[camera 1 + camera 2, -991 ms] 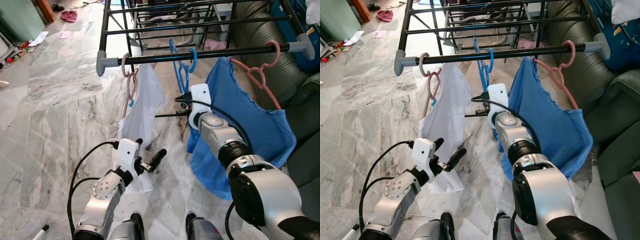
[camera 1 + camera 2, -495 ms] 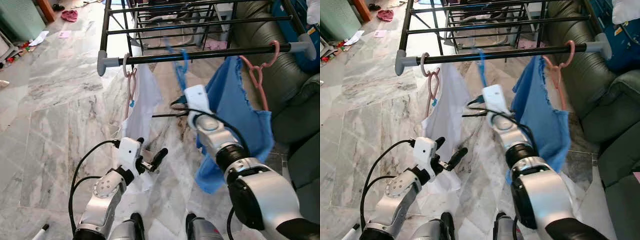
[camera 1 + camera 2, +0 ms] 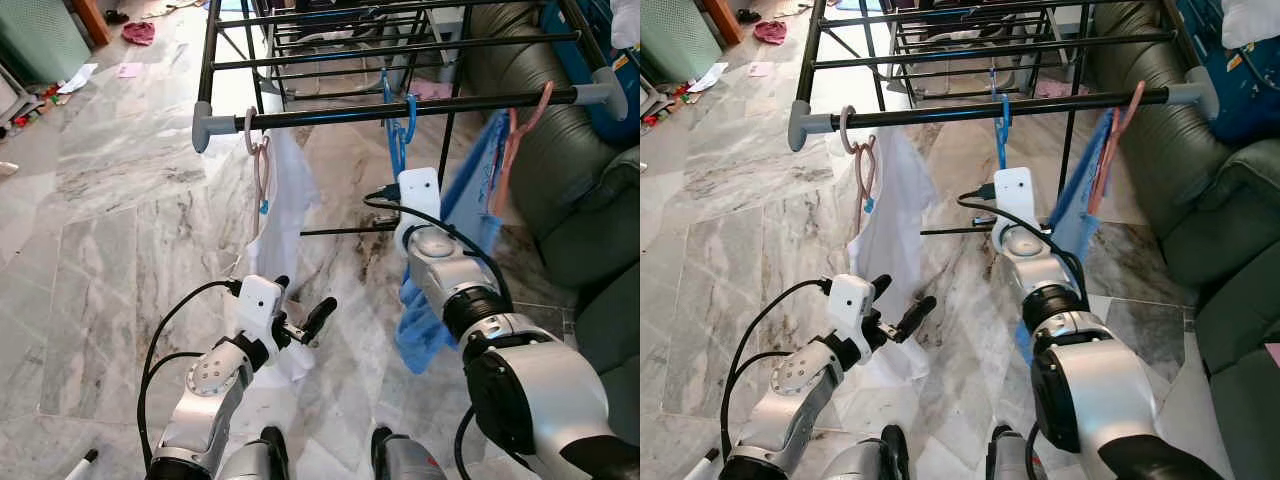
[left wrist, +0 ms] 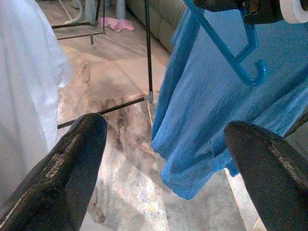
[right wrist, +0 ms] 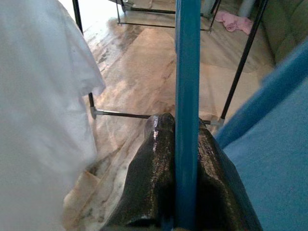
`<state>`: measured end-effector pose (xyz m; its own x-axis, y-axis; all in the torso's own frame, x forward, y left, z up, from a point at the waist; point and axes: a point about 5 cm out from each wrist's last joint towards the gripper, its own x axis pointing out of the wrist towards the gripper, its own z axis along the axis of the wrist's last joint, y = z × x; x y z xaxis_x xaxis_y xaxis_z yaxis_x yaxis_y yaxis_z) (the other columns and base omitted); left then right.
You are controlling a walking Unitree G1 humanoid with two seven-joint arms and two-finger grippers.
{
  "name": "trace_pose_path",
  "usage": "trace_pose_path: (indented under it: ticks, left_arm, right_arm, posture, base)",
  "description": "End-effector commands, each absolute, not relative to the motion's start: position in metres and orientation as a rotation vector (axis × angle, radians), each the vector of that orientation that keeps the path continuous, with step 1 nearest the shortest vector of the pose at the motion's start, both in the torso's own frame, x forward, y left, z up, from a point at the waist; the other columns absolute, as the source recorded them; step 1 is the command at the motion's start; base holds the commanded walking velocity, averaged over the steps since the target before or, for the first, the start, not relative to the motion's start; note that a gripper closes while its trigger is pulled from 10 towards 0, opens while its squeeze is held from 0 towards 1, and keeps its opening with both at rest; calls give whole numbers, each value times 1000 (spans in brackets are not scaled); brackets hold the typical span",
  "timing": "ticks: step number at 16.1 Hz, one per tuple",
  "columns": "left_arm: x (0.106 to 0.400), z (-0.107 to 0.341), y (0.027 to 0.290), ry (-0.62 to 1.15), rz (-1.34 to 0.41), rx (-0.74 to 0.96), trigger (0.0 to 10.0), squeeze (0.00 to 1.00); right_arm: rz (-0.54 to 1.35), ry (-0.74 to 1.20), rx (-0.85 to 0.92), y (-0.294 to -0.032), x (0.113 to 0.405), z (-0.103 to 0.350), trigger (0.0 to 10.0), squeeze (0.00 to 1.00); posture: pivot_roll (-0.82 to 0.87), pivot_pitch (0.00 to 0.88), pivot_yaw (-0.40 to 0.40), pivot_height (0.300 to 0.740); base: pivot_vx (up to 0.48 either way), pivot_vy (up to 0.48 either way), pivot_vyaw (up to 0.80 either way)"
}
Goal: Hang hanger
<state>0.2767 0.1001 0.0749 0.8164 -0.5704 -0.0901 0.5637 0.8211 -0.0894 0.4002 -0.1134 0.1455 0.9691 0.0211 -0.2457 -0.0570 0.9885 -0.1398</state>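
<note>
A blue hanger [image 3: 398,135] hangs at the black front rail [image 3: 320,113] of a drying rack, its hook curled around the rail. My right gripper [image 5: 186,132] is shut on the hanger's blue bar, just under the rail; its white wrist housing [image 3: 417,192] covers the fingers in the eye views. To its right a blue shirt [image 3: 470,205] hangs edge-on from a pink hanger [image 3: 520,112]. On the left, a white shirt [image 3: 290,190] hangs from another pink hanger [image 3: 261,160]. My left gripper [image 3: 300,303] is open and low, in front of the white shirt's hem.
Further black bars of the rack [image 3: 400,48] lie behind the front rail. A dark green sofa [image 3: 585,185] stands close on the right. The floor is marble [image 3: 110,250], with a marker [image 3: 80,465] by my left foot and a pink cloth [image 3: 138,32] far off.
The blue hanger, held by my right gripper, swung left along the rail and then right of where it began. The blue shirt swung and turned edge-on. My left arm stayed put.
</note>
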Motion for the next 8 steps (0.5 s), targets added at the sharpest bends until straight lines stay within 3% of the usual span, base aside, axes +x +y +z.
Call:
trace_pose_path:
  ticks: [1,8]
  left_arm:
    - [273,70,103,145,-611,-49,10000,0]
    - [273,69,102,147,-610,-51,10000,0]
  right_arm:
    - [54,320,-135,-110,395,131,10000,0]
    - [143,303,-137,-91,394,134,10000,0]
  posture:
    - [-74,249,73,740]
    - [-74,249,73,740]
  base:
    - [0,0,0]
    - [0,0,0]
